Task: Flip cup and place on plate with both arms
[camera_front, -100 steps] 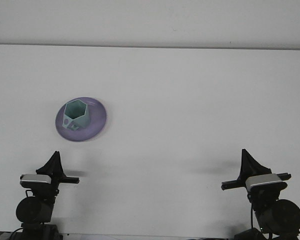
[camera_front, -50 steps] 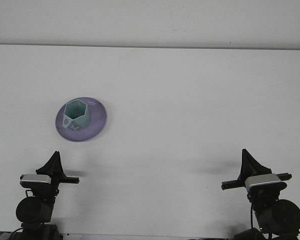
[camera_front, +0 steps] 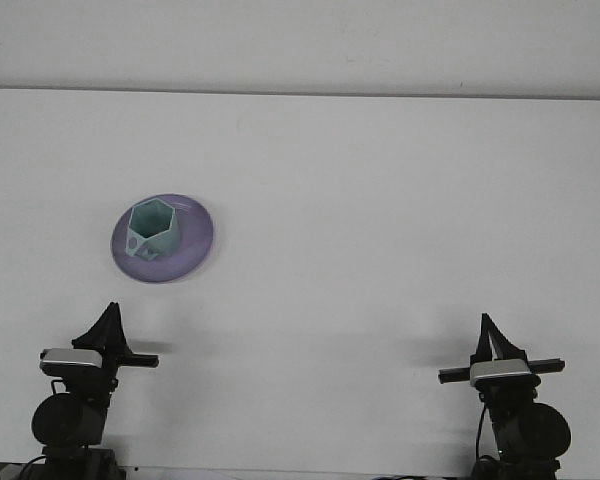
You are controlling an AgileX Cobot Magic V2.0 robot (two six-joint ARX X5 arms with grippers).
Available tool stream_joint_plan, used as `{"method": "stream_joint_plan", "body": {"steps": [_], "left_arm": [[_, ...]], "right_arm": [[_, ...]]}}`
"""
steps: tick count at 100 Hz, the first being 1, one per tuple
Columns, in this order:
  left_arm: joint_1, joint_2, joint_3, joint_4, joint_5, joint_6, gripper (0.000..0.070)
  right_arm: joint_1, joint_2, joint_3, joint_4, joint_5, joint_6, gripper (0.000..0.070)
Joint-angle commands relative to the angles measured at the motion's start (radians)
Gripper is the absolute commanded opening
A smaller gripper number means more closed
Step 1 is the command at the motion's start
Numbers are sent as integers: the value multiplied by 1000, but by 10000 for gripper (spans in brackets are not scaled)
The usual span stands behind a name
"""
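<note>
Front view, teal cup [camera_front: 152,228] upright on purple plate [camera_front: 192,250], well beyond left pincer [camera_front: 110,322], both pincers closed

teal cup [camera_front: 151,229], purple plate [camera_front: 192,252]

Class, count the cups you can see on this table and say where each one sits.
1. The cup stands upright, opening up, on the purple plate at the table's left side. Nothing appears hidden.

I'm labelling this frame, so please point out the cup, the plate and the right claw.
cup [camera_front: 152,228]: front view, on its teal side wall.
plate [camera_front: 195,243]: front view, on its bare purple rim.
right claw [camera_front: 491,338]: front view, between its fingertips.
</note>
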Motion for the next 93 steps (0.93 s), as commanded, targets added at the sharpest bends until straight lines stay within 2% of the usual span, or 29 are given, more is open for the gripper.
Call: {"method": "stream_joint_plan", "body": {"steps": [1,23,93], "left_arm": [[0,-2,-19,13,1,16,15],[0,-2,-19,12,1,16,15],[0,-2,-19,13,1,16,15]], "right_arm": [[-1,-5,-37,42,4,-11,0],[-7,-5,-78,74,3,-49,0],[-7,-5,-78,74,1,-48,0]]}}
